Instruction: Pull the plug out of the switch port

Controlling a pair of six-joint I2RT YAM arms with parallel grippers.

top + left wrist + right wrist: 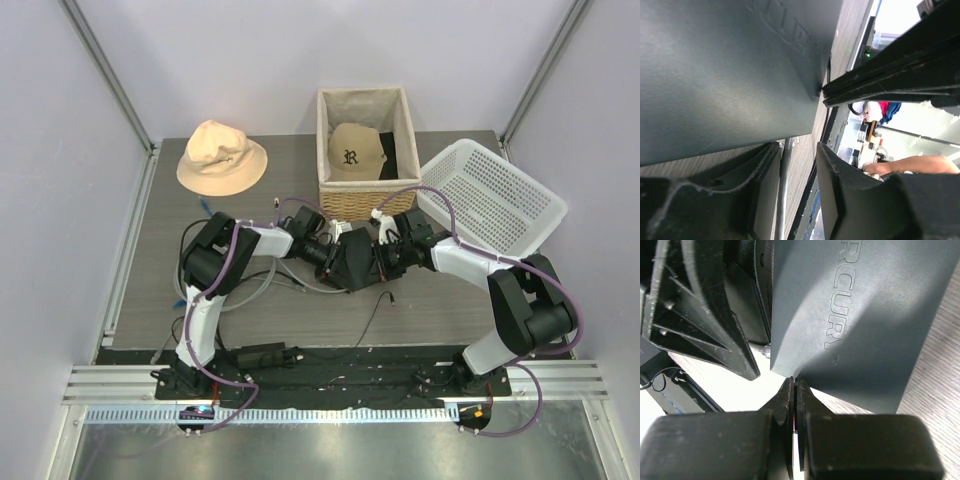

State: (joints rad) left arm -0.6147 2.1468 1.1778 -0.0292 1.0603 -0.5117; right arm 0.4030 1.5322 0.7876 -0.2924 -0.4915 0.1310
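Pins the switch (352,265) on the table (450,310) with the right gripper (794,387) pressed together against its edge, and straddles the grey cable (785,190) with the left gripper (799,155) spread, apparently steadying it for the pull.

The switch (855,325), a flat dark-grey box (raised lettering on top), lies askew on the wood-grain table (940,400).

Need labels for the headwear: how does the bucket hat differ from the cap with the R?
The bucket hat is pale cream with a brim all round; the cap is darker tan with a black R on its front. The bucket hat lies on the table, left of the wicker basket; the cap sits inside that basket. Both rest crown up at the table's far end.
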